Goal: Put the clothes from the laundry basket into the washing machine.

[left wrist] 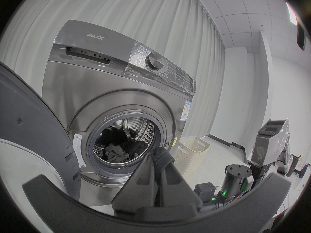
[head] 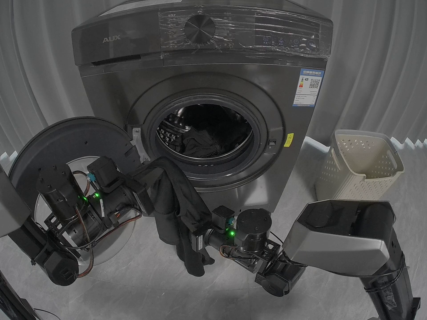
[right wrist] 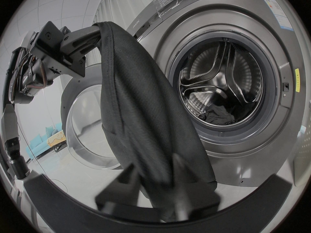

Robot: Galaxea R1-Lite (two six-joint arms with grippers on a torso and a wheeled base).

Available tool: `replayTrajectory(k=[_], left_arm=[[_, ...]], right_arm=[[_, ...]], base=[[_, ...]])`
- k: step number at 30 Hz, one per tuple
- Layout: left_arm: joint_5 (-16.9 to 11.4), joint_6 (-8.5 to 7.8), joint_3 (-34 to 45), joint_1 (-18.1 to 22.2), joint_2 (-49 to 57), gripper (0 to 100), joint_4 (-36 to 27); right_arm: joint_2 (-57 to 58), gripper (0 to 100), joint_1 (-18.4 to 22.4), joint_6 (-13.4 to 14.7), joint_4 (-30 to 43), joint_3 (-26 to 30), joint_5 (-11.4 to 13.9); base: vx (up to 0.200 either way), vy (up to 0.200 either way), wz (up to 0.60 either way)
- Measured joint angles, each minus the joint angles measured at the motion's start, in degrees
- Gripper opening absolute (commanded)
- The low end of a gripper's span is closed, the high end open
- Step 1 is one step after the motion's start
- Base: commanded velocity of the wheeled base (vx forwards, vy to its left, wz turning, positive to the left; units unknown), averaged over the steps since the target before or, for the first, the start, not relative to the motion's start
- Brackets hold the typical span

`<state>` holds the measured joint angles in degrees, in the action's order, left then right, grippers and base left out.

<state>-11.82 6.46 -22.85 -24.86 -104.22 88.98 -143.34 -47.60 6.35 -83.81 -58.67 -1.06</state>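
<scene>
A dark garment (head: 178, 205) hangs in front of the washing machine (head: 133, 90), just below its open porthole. My left gripper (head: 149, 185) is shut on the garment's upper end, which shows as a cloth bunch (left wrist: 162, 159) between its fingers. My right gripper (head: 196, 238) is lower, nearer the floor, closing on the garment's lower part (right wrist: 142, 114), whose tail dangles past it. Other dark clothes (head: 200, 141) lie inside the drum (right wrist: 223, 75). The cream laundry basket (head: 360, 165) stands on the floor right of the machine, and no clothes show in it.
The round machine door (head: 66, 138) is swung wide open to the left, right behind my left arm. Pale curtains hang behind the machine. Bare grey floor (head: 147, 285) stretches in front of it.
</scene>
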Motion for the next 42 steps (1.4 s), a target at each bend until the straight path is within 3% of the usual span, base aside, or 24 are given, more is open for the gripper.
replayTrajectory(k=[7,20,29,42], left_arm=[[-0.11,0.07,0.11,0.41,-0.11,0,0.0],[-0.93,-0.22,0.83,2.06,0.67,0,-0.02],[-2.05,-0.34,2.38,2.15,3.12,0,0.0],[-1.56,-0.63,3.67,-0.2,6.64,0,0.0]], right_arm=[[2.22,0,0.76,0.02,-0.62,1.97,-0.35],[18.64,0,5.9,0.0,-0.99,18.96,-0.28],[30.27,0,9.46,0.51,-2.33,25.38,-0.35],[37.47,0,6.73,1.04,-3.45,32.24,-0.24]], base=[[0.0,0.0,0.0],[0.0,0.0,0.0],[0.0,0.0,0.0],[0.0,0.0,0.0]])
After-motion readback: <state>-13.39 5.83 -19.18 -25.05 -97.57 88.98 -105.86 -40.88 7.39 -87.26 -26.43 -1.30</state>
